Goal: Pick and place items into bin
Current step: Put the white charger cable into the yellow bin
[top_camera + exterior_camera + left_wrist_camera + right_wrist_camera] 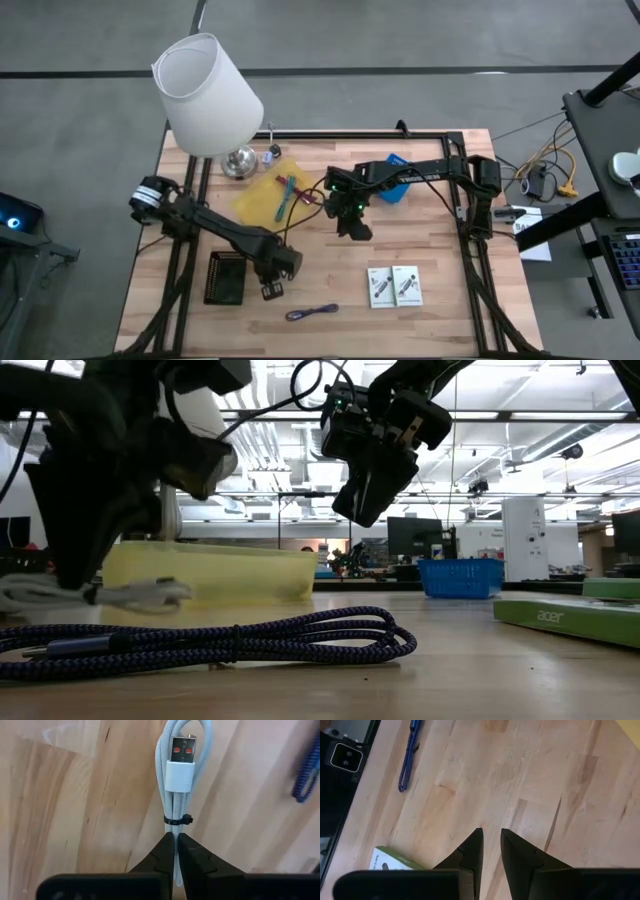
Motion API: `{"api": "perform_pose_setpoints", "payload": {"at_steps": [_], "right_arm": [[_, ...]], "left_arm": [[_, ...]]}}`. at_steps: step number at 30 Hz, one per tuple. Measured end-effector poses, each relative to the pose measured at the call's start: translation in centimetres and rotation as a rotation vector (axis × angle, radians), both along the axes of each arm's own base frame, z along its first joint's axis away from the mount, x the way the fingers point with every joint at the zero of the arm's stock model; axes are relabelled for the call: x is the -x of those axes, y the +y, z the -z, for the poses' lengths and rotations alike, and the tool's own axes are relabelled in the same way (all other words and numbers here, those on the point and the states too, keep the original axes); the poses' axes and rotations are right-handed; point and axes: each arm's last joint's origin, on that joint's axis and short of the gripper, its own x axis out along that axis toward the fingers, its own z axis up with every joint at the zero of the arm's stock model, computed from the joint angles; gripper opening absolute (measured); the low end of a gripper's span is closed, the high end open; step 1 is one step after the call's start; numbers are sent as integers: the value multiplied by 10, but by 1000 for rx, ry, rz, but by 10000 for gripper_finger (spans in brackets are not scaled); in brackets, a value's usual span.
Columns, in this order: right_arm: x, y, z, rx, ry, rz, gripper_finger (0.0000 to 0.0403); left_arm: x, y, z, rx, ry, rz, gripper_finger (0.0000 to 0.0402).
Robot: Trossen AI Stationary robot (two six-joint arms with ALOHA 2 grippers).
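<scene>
My left gripper [272,290] is low near the table's near-left part, shut on a bundled white USB cable [177,795] bound by a black tie [178,820]. My right gripper [355,228] hangs above the table's middle, slightly open and holding nothing [491,831]. A purple braided cord [312,313] lies flat near the near edge. Two white packets [393,286] lie side by side to its right. A bundled teal cable [283,198] and a dark red bundle [305,197] lie in the yellow bin [262,205]. My left gripper pinches the white cable bundle between its two fingers just behind the black tie [173,831]. The fingers lie along the bundle, and the USB plug end [180,765] sticks out beyond them. In the low view the bundle [120,596] lies level, close to the tabletop.
A white lamp [208,95] with a silver base [238,160] stands at the far left. A blue basket [395,190] sits beyond the right arm. A black box [225,278] lies beside the left gripper. Bare wood [440,250] stretches on the right.
</scene>
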Motion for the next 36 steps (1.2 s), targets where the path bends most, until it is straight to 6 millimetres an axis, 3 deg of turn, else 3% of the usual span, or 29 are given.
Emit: {"api": "perform_pose_setpoints", "payload": {"at_steps": [12,20,36], "right_arm": [[0,-1,-1,-1,-1,3,56],[0,-1,-1,0,-1,4,56],[0,-1,-1,-2,-3,9,57]], "left_arm": [[4,2,-30,27,-149,-3,1],[5,8,-52,-60,-306,-47,0],[0,29,-70,-159,-384,-179,0]]}}
